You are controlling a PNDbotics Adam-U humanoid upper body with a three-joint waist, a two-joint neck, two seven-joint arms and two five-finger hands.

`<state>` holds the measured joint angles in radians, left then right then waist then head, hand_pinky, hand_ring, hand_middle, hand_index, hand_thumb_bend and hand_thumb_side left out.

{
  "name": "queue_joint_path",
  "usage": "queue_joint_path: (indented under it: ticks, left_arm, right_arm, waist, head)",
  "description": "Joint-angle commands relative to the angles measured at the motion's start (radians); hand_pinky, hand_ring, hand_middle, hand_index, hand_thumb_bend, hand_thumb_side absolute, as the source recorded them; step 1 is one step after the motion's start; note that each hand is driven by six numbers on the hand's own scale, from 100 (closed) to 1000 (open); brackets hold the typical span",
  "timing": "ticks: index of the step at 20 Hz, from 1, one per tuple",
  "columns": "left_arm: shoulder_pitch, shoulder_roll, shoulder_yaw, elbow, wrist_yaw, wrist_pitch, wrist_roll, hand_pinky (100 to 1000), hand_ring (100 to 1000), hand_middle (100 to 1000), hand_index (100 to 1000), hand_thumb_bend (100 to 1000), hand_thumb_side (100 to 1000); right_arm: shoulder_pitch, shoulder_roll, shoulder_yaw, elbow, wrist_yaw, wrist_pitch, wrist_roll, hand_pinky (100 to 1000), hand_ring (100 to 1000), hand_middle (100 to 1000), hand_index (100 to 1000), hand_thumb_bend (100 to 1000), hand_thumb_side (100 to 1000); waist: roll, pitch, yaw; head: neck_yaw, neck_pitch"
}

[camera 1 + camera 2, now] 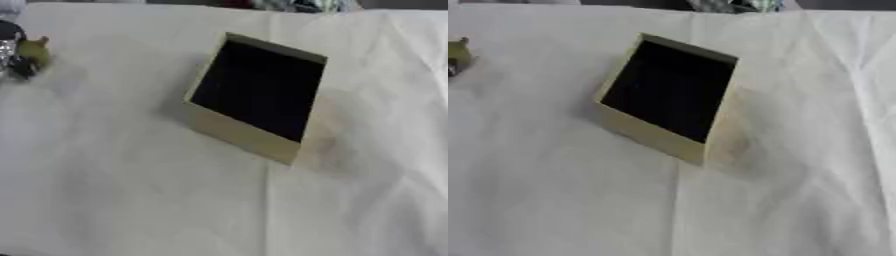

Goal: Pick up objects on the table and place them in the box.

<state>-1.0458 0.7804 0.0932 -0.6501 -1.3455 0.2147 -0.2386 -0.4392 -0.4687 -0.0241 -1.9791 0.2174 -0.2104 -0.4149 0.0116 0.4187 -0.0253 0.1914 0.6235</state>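
A white cloth-covered table (131,190) fills almost the whole of both views — its surface is pale, soft and slightly rumpled. A long crease (677,210) runs down the cloth toward the near edge, roughly in the middle, and fainter folds (859,75) slant across the right side. The cloth's far edge lies near the top of the views, and beyond it shows a dark strip of background (175,2). At that far edge, right of centre, sits a blurred green-and-white patterned thing (732,5) — too indistinct to tell what it is, and cut off by the top of the view.
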Motion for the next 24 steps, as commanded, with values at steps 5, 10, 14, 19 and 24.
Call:
queue_joint_path:
  ticks: [5, 10, 14, 19, 24]
  left_arm:
    - [-0.008, 0.026, 0.007, -0.157, -0.062, -0.017, 0.109, 579, 524, 442, 599, 100, 100]
    - [0.008, 0.049, -0.023, -0.236, -0.01, -0.064, 0.183, 576, 520, 441, 595, 100, 100]
    - [0.025, 0.073, -0.077, -0.329, 0.031, -0.117, 0.242, 578, 523, 445, 600, 100, 100]
    - [0.03, 0.073, -0.151, -0.453, 0.062, -0.193, 0.318, 585, 531, 452, 605, 100, 100]
    - [-0.001, 0.006, -0.229, -0.569, 0.108, -0.264, 0.389, 576, 525, 444, 596, 100, 100]
  right_arm:
    - [0.002, -0.011, -0.009, -0.021, -0.004, 0.002, -0.006, 815, 700, 688, 758, 100, 597]
    - [0.009, -0.014, -0.012, -0.021, -0.002, 0.003, -0.009, 815, 700, 688, 759, 100, 596]
    - [0.011, -0.019, -0.014, -0.021, -0.001, 0.002, -0.009, 815, 700, 689, 759, 100, 592]
    - [0.009, -0.023, -0.015, -0.021, 0.001, 0.0, -0.01, 815, 701, 689, 760, 100, 587]
    - [0.006, -0.023, -0.017, -0.021, 0.003, 0.001, -0.011, 815, 701, 690, 760, 100, 585]
  waist:
    - [0.008, -0.037, 0.004]
    - [0.014, -0.048, 0.009]
    - [0.018, -0.057, 0.013]
    - [0.018, -0.064, 0.016]
    - [0.016, -0.07, 0.022]
  head:
    - [-0.014, 0.014]
    - [-0.025, 0.029]
    - [-0.025, 0.04]
    - [-0.027, 0.046]
    - [-0.035, 0.049]
